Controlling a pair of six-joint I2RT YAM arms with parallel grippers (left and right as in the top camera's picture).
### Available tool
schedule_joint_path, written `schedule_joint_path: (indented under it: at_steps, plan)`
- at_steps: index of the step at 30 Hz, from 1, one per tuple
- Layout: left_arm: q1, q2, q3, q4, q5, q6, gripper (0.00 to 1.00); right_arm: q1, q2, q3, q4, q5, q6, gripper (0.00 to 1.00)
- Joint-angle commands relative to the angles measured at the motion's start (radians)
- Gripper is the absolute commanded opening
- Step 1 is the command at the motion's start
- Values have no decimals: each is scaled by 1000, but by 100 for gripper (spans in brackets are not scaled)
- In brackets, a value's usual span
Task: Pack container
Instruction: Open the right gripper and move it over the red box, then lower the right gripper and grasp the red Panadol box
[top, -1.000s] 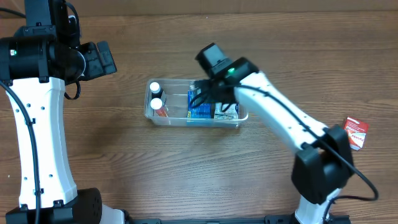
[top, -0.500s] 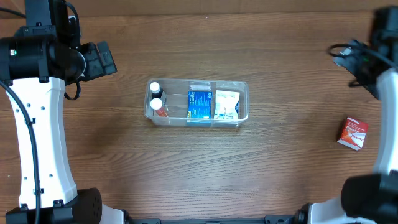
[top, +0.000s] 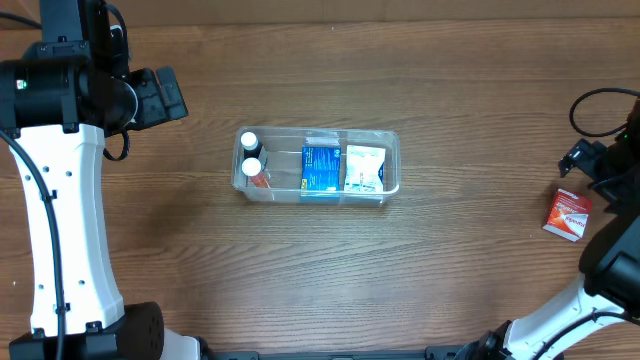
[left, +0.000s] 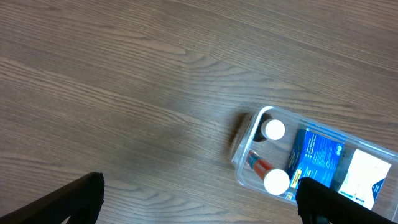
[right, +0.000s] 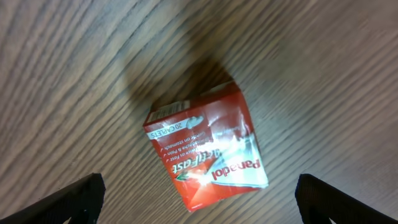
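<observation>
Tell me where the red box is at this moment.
In the overhead view the red box lies on the table at the far right, well apart from the container.

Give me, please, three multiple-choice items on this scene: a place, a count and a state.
1. Where does the red box lie? A) in the container; B) on the table, right of it; C) on the table, left of it.
2. How many white-capped bottles are in the container? A) one; B) two; C) four.
3. The right gripper is: A) open; B) shut on the box; C) shut on a bottle.
1 B: it lies on bare wood, apart from the container. 2 B: two white caps show. 3 A: its fingertips stand wide apart.
</observation>
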Motion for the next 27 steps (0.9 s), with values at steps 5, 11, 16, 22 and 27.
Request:
schedule_joint_path:
  at_steps: [5,11,16,22,27]
  plan:
    - [-1,-14,-3,1,16,5,100,4,43,-119,108,-13,-51,100]
    - [-1,-14,-3,0,16,5,100,-9,45,-240,224,-14,-51,100]
    - [-1,-14,-3,0,16,5,100,-10,45,-298,278,-14,-51,100]
    - [-1,-14,-3,0,16,5,100,-10,45,-299,285,-14,-50,100]
    - [-1,-14,-3,0,16,5,100,-10,45,-299,288,-14,-51,100]
